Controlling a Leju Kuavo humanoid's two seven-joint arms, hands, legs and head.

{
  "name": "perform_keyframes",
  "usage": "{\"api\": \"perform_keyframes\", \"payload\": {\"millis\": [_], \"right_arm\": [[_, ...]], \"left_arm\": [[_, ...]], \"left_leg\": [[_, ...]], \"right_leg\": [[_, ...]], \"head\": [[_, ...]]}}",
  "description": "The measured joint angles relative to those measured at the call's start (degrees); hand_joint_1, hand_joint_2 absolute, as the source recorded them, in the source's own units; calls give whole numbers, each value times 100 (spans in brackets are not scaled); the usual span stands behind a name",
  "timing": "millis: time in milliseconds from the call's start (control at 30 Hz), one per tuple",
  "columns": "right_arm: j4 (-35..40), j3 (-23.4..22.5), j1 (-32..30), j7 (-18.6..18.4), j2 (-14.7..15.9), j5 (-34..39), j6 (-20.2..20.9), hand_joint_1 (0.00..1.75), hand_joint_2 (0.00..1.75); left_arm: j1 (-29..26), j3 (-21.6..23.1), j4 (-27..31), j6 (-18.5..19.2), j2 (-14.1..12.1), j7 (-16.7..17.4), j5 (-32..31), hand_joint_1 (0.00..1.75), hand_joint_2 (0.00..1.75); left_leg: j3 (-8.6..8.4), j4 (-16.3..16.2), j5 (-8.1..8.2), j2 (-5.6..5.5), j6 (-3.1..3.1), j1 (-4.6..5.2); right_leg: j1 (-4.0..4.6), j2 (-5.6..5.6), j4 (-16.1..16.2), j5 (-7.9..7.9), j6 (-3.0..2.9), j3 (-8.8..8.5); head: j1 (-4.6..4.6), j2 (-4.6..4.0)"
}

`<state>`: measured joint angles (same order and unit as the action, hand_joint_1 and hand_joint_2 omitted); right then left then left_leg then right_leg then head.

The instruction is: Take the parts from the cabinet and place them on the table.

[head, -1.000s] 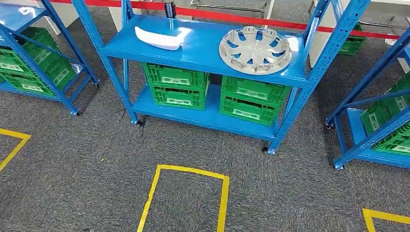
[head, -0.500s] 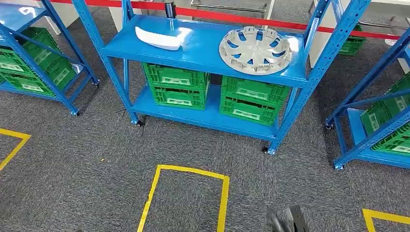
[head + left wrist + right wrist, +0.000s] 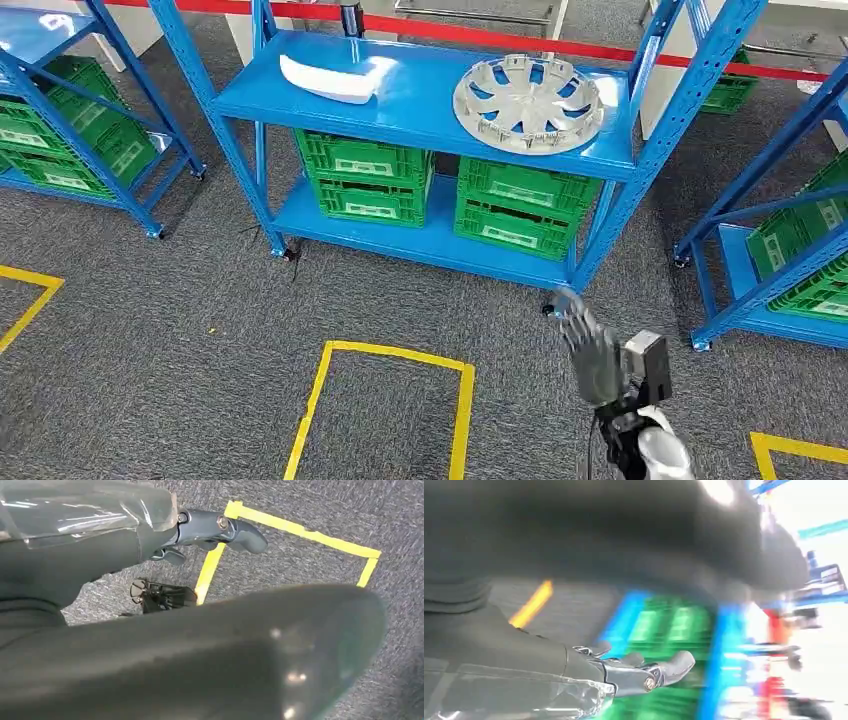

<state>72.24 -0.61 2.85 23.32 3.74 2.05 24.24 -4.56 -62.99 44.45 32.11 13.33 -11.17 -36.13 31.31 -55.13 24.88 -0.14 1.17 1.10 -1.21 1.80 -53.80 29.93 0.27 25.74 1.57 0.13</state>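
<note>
Fingers [image 3: 575, 318] of the right hand [image 3: 592, 350] were stretched out, apart, holding nothing.
Beyond the fingertips, well apart and higher, the silver wheel cover [image 3: 528, 102] lay flat on the blue rack's upper shelf [image 3: 420, 95]; a white curved part [image 3: 328, 80] sat farther off. Reaching well probably meant clearing the shelf's edge first.

Glossy blue metal cabinet [image 3: 420, 95]; silver plastic wheel cover [image 3: 528, 103]; matt grey carpet [image 3: 150, 340].
</note>
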Motion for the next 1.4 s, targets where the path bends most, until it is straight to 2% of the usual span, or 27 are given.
{"api": "perform_keyframes", "payload": {"millis": [67,100,133,200,233,267,300,333,400,433,500,567,633,733,767,800,867,933,967,1067,1100,1133,1200,1267,1300,1333,1400], "right_arm": [[424,99,112,35,2,73,59,0,175],[667,140,139,53,7,112,94,0,175],[855,171,208,88,44,167,120,0,175],[1216,256,312,109,55,232,186,0,175],[1408,282,313,129,70,280,219,0,0],[1603,326,323,140,85,323,247,0,0],[1782,363,351,147,103,363,282,0,0],[1963,398,398,158,116,405,313,0,0],[2354,481,526,190,151,501,378,0,0],[2520,518,571,201,168,545,416,0,0],[2894,608,637,212,193,636,481,0,0],[3266,671,732,234,223,756,568,0,0],[3592,730,806,236,243,859,645,0,0],[4135,851,978,236,291,1039,772,0,0],[4262,890,1011,225,304,1089,800,0,0],[4391,923,1025,210,324,1146,837,0,0],[4612,964,1065,164,356,1244,909,0,0],[4771,1019,1134,112,380,1259,936,0,0],[4806,1041,1144,92,391,1259,938,0,0],[4871,1093,1146,20,417,1257,962,0,0],[4911,1108,1152,16,418,1257,971,0,0],[4922,1117,1158,9,437,1257,979,0,0],[4930,1132,1172,7,457,1259,986,0,0],[4930,1157,1145,-2,483,1257,988,0,0],[4930,1168,1146,-15,490,1259,992,0,0],[4930,1176,1149,-74,496,1279,999,0,0],[4930,1211,1175,-234,496,1259,1016,0,0]], "left_arm": [[50,-114,66,42,24,0,-50,0,0],[60,-158,103,59,59,2,-83,0,0],[86,-215,114,90,96,0,-103,0,0],[155,-344,142,114,133,11,-168,0,0],[176,-405,160,145,166,17,-179,0,0],[181,-470,177,160,188,22,-220,0,0],[187,-525,186,181,225,37,-242,0,0],[191,-589,201,204,258,39,-254,0,0],[218,-717,245,247,310,59,-315,0,0],[237,-796,288,265,315,61,-350,0,0],[282,-932,365,298,356,74,-382,0,0],[294,-1069,409,333,391,92,-435,0,0],[332,-1180,461,359,437,118,-470,0,0],[399,-1380,545,394,499,157,-527,0,0],[414,-1432,562,396,522,160,-535,0,0],[428,-1480,582,407,542,164,-549,0,0],[433,-1554,639,453,577,166,-584,0,0],[446,-1607,704,498,584,166,-588,0,0],[460,-1620,737,514,594,170,-590,0,0],[473,-1640,791,545,603,175,-592,0,0],[469,-1653,813,549,608,175,-594,0,0],[468,-1664,820,551,632,177,-597,0,0],[492,-1683,824,555,645,181,-597,0,0],[497,-1688,824,562,678,188,-599,0,0],[497,-1688,824,562,682,190,-601,0,0],[495,-1690,824,562,689,190,-603,0,0],[494,-1696,824,566,697,190,-616,0,0]], "left_leg": [[-20,54,15,7,121,37],[-161,265,-93,-7,170,-59],[-227,352,-116,-10,213,-34],[-223,351,-123,-24,222,-35],[-222,348,-112,-60,223,-31],[-222,331,-99,-94,210,-33],[-226,308,-75,-111,188,-42],[-228,255,-36,-137,149,-62],[-204,59,103,-171,49,-115],[-137,-74,200,-185,-21,-94],[-55,-224,291,-195,-67,-92],[-42,-249,313,-187,-81,-116],[19,-456,450,-90,-147,-135],[757,-1767,979,-13,-222,-166],[975,-2092,1036,-9,-221,-170],[1072,-2151,947,-7,-202,-169],[869,-1482,404,-7,-98,-148],[465,-482,-109,2,132,-51],[405,-386,-29,40,165,-27],[407,-319,-27,46,189,32],[300,-162,-84,44,218,15],[209,-30,-150,44,170,-27],[173,9,-156,36,216,-26],[182,2,-143,5,214,-17],[182,-7,-134,-4,203,-17],[172,-17,-120,-18,192,-18],[175,-107,-59,-44,145,-31]], "right_leg": [[-46,25,101,-42,105,-83],[-36,8,54,-4,82,-81],[-12,-62,-161,75,52,31],[-19,-120,-1074,406,-28,572],[-26,-132,-1581,548,-34,895],[-29,-135,-1865,565,0,1115],[-41,-135,-1840,457,62,1179],[-64,-135,-1541,228,153,1111],[-135,-134,-547,-311,340,750],[-124,-136,-467,-334,315,719],[-94,-160,-500,-295,127,738],[-80,-172,-527,-285,59,775],[-108,-176,-519,-269,9,724],[-91,-171,-521,-239,-38,717],[-81,-171,-522,-228,-52,714],[-68,-173,-521,-215,-62,698],[-23,-182,-517,-186,-75,645],[-32,-189,-492,-163,-78,604],[38,-189,-492,-147,-51,594],[-12,-156,-424,-150,-3,584],[18,-156,-391,-150,26,546],[8,-158,-486,-126,17,596],[10,-165,-1151,195,-53,931],[8,-167,-2017,457,-43,1438],[6,-167,-2129,437,-3,1532],[-9,-166,-1967,307,66,1485],[-46,-164,-1004,-150,211,1062]], "head": [[15,0],[7,0],[-37,0],[-33,0],[-31,0],[-33,0],[-33,0],[-33,0],[-35,0],[-31,0],[-24,0],[-13,0],[-3,0],[7,0],[11,0],[9,0],[11,0],[7,0],[-7,0],[9,0],[9,0],[-9,0],[-11,0],[-4,0],[-4,0],[-7,0],[-7,0]]}}
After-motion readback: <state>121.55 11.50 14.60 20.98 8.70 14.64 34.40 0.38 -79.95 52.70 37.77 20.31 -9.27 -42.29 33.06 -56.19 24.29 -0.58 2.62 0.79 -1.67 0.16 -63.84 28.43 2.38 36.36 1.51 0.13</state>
